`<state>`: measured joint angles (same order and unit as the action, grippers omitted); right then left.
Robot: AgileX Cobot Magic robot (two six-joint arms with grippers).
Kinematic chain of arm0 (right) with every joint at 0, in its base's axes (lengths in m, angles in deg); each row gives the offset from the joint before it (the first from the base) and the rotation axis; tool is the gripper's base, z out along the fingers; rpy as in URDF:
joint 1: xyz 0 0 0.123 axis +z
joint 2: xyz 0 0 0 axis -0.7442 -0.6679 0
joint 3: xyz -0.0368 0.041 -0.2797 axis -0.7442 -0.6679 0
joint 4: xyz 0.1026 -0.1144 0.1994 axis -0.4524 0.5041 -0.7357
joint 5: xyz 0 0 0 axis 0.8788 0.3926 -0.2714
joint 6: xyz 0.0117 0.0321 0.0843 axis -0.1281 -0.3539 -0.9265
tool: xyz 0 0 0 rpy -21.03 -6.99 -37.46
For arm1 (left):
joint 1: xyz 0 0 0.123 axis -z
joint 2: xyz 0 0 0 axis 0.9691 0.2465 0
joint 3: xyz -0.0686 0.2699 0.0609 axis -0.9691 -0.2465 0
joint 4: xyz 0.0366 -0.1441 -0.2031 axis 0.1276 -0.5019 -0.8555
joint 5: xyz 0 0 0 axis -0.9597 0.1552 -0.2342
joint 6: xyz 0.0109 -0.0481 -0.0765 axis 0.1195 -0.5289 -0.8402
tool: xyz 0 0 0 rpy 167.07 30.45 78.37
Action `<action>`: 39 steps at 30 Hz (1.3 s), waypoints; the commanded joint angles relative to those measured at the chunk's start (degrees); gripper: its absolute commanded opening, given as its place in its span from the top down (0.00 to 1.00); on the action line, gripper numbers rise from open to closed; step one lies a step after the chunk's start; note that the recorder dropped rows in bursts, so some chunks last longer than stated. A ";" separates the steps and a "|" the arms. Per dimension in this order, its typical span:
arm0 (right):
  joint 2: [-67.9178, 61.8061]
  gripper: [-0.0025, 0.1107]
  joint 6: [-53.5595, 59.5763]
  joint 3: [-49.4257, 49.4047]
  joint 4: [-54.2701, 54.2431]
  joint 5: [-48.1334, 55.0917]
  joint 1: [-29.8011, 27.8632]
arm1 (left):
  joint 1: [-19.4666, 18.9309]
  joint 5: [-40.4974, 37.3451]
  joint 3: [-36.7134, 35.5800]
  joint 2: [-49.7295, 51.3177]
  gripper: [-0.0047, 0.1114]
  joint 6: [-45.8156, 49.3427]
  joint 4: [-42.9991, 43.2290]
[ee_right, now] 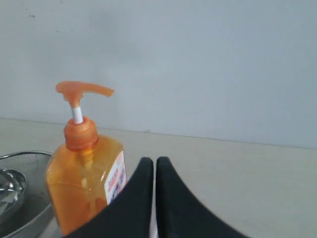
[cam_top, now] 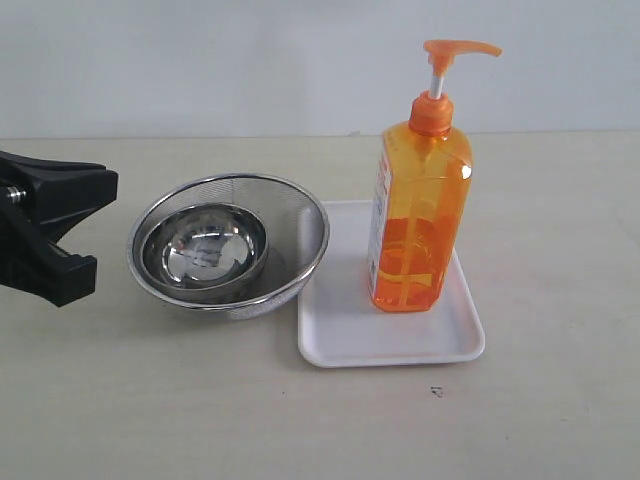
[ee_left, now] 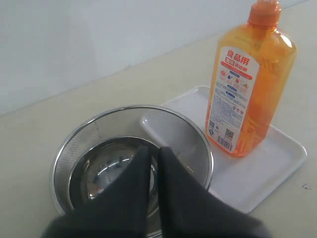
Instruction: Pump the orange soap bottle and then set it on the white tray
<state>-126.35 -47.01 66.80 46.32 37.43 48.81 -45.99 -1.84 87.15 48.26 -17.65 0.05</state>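
Observation:
The orange soap bottle (cam_top: pixel 418 215) stands upright on the white tray (cam_top: pixel 390 335), its pump head up on the white stem. The left wrist view shows the bottle (ee_left: pixel 250 82) on the tray (ee_left: pixel 277 158) too. My left gripper (ee_left: pixel 157 148) is shut and empty, hovering left of the strainer bowl; in the exterior view its black body (cam_top: pixel 45 230) sits at the left edge. My right gripper (ee_right: pixel 154 161) is shut and empty, clear of the bottle (ee_right: pixel 84 168), and does not show in the exterior view.
A round steel mesh strainer (cam_top: pixel 290 215) with a smaller steel bowl (cam_top: pixel 205 250) inside it sits left of the tray, its rim touching the tray's edge. A pale wall stands behind the beige table (cam_top: pixel 560 200).

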 commanded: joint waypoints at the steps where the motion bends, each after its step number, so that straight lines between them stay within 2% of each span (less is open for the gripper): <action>1: 8.11 0.98 -0.79 -4.96 -0.21 5.02 -0.17 | 0.00 0.00 -0.24 -0.44 0.92 0.21 -0.64; 12: 27.53 0.98 -0.79 -19.47 -0.35 5.90 -0.17 | 0.00 0.00 -0.24 -0.44 0.92 0.21 -0.64; 23: 30.15 0.98 0.28 -20.02 -1.28 6.73 -0.17 | 0.00 0.00 -0.24 -0.44 0.92 0.21 -0.64; 25: 30.15 0.98 8.55 -20.02 -9.99 7.79 -0.17 | 0.00 0.00 -0.24 -0.44 0.92 0.21 -0.64; 29: 30.15 0.98 42.50 -20.02 -42.17 8.39 -0.07 | 0.00 0.00 -0.24 -0.44 0.92 0.21 -0.64; 32: 30.15 0.98 64.21 -20.02 -60.11 9.77 1.12 | 0.00 0.00 -0.24 -0.44 0.92 0.21 -0.64; 34: 30.15 0.98 72.45 -20.55 -67.71 11.68 1.16 | 0.00 0.00 -0.24 -0.44 0.92 0.21 -0.64; 39: 30.42 0.98 72.56 -22.52 -67.82 12.52 1.16 | 0.00 0.00 -0.24 -0.44 0.92 0.21 -0.64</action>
<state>-96.39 24.53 44.64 -20.71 48.79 49.78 -45.99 -1.84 87.15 48.26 -17.65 0.05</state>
